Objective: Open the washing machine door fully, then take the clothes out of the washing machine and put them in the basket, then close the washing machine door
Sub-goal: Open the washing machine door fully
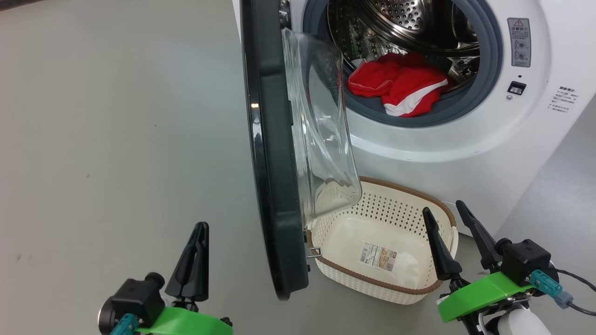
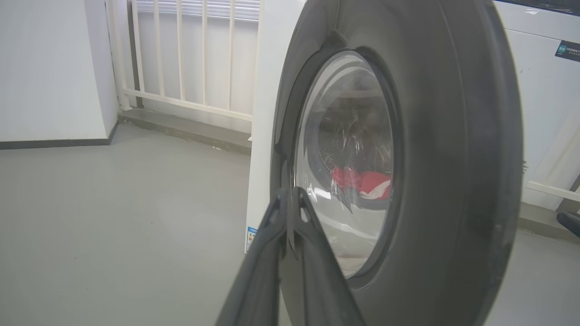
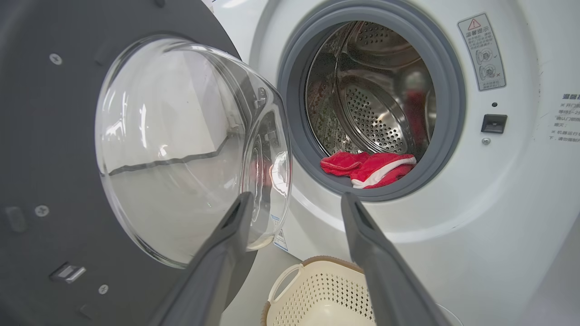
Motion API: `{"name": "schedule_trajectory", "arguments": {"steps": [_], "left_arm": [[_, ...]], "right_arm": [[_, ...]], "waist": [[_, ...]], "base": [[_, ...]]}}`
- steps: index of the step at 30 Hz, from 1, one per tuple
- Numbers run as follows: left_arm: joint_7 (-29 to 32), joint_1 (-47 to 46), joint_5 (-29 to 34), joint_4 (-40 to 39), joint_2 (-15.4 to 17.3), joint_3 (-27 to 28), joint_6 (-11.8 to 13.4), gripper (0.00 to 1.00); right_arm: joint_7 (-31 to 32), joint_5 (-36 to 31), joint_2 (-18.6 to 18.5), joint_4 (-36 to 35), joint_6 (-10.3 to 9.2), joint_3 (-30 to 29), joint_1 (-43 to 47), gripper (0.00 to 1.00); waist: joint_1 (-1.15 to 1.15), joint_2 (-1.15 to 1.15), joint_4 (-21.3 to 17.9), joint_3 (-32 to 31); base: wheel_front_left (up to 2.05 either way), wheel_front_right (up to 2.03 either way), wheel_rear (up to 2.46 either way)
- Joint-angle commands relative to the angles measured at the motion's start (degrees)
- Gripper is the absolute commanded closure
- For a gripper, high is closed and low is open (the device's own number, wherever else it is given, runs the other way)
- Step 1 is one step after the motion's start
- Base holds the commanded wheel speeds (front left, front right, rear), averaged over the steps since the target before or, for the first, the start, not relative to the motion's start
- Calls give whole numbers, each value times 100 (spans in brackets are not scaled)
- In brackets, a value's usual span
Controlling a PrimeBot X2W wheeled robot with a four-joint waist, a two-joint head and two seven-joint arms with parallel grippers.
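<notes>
The white washing machine (image 1: 465,139) stands ahead with its black-rimmed door (image 1: 274,186) swung out edge-on toward me, glass bowl (image 3: 181,149) bulging to the right. Red clothes (image 1: 400,86) with white trim lie at the drum's front lip, on the grey rubber ring (image 3: 453,90). The cream basket (image 1: 386,274) sits empty on the floor below the opening, partly behind the door. My left gripper (image 1: 200,228) is shut, left of the door's outer face (image 2: 453,181) and apart from it. My right gripper (image 1: 442,209) is open over the basket's right end.
Grey floor (image 1: 116,139) spreads wide to the left of the door. A white railing (image 2: 181,54) and wall lie beyond the machine's side in the left wrist view. A cable (image 1: 577,288) trails from my right wrist.
</notes>
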Motion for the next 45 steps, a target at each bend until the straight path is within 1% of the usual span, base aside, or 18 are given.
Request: {"name": "schedule_trajectory", "arguments": {"steps": [1, 6, 9, 17, 23, 25, 30, 33, 38, 42, 45], "left_arm": [[-28, -117, 85, -103, 76, 161, -19, 100], [-28, -246, 54, -247, 76, 169, -30, 100], [-28, -348, 46, -499, 76, 224, -1, 100], [-28, -667, 175, -1281, 76, 155, 32, 100], [-28, -850, 289, -2042, 76, -51, 81, 100], [-28, -869, 304, -2154, 76, -102, 84, 100], [-28, -907, 326, -2532, 76, -521, 34, 100], [106, -899, 253, -2539, 76, -976, -187, 100], [472, -855, 21, -2326, 82, -1510, -414, 100], [749, -812, -197, -1874, 118, -1657, -522, 100], [912, -813, -276, -1478, 146, -1666, -517, 100]], "right_arm": [[-37, 36, 11, -161, 37, 142, -47, 0], [-37, 56, 11, -153, 37, 130, -46, 0], [-37, 52, 11, -145, 37, 121, -54, 0], [-37, 77, 11, -127, 37, 178, -99, 0], [-37, 56, 11, -128, 37, 183, -142, 0], [-37, 50, 11, -129, 37, 183, -147, 0], [-37, 32, 11, -146, 37, 181, -170, 0], [-37, 23, 11, -148, 37, 175, -177, 0], [-37, 24, 11, -159, 37, 190, -189, 0], [-37, 29, 11, -145, 37, 188, -201, 0], [-37, 19, 12, -139, 37, 179, -205, 0]], "waist": [[0, 0, -3, -6], [0, 0, -17, 0], [0, 0, -21, 3], [0, 0, -66, 45], [0, 0, -129, 107], [0, 0, -139, 113], [0, 0, -185, 134], [0, 0, -203, 134], [0, 0, -238, 146], [0, 0, -267, 170], [0, 0, -286, 191]], "base": [[0, 0, 0], [0, 0, 0], [0, 0, 0], [0, 0, 0], [0, 0, 0], [0, 0, 0], [0, 0, 0], [0, 0, 0], [0, 0, 0], [0, 0, 0], [0, 0, 0]]}}
